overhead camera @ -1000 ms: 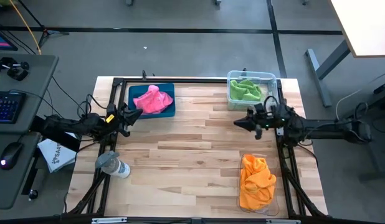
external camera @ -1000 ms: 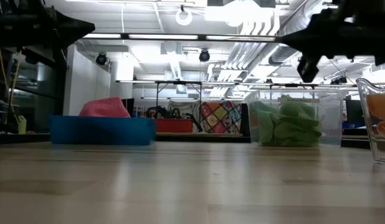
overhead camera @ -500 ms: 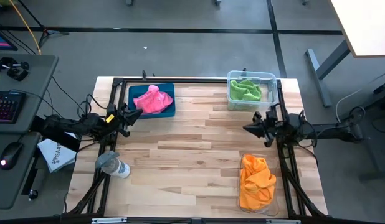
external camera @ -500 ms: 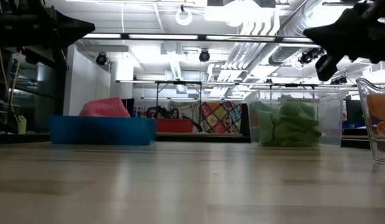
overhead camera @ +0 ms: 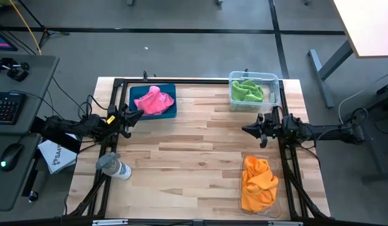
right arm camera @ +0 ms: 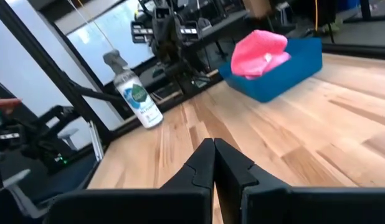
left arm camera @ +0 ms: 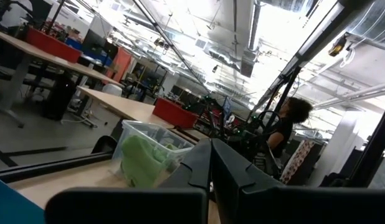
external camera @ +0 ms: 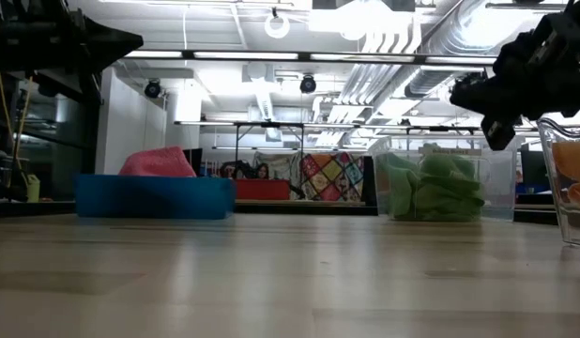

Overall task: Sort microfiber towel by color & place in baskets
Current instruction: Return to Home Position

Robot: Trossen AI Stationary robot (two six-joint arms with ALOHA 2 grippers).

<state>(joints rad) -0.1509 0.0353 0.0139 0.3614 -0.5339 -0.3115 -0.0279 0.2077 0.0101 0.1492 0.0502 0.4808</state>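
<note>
A pink towel (overhead camera: 153, 100) lies heaped in the teal-blue tray (overhead camera: 171, 112) at the far left. Green towels (overhead camera: 247, 91) fill a clear bin (overhead camera: 274, 80) at the far right. An orange towel (overhead camera: 258, 182) lies in a clear bin (overhead camera: 271, 211) at the near right. My left gripper (overhead camera: 142, 113) is shut and empty at the table's left edge, just near of the tray. My right gripper (overhead camera: 244, 129) is shut and empty at the right edge, between the two clear bins, above the table.
A clear spray bottle (overhead camera: 113, 166) with a grey cap lies at the near left of the table. The wooden tabletop (overhead camera: 194, 157) is bare in the middle. A person (left arm camera: 286, 124) shows in the room beyond, in the left wrist view.
My right gripper has drawn back toward the table's right edge and sunk lower, staying shut and empty. The towels and bins have kept their places.
</note>
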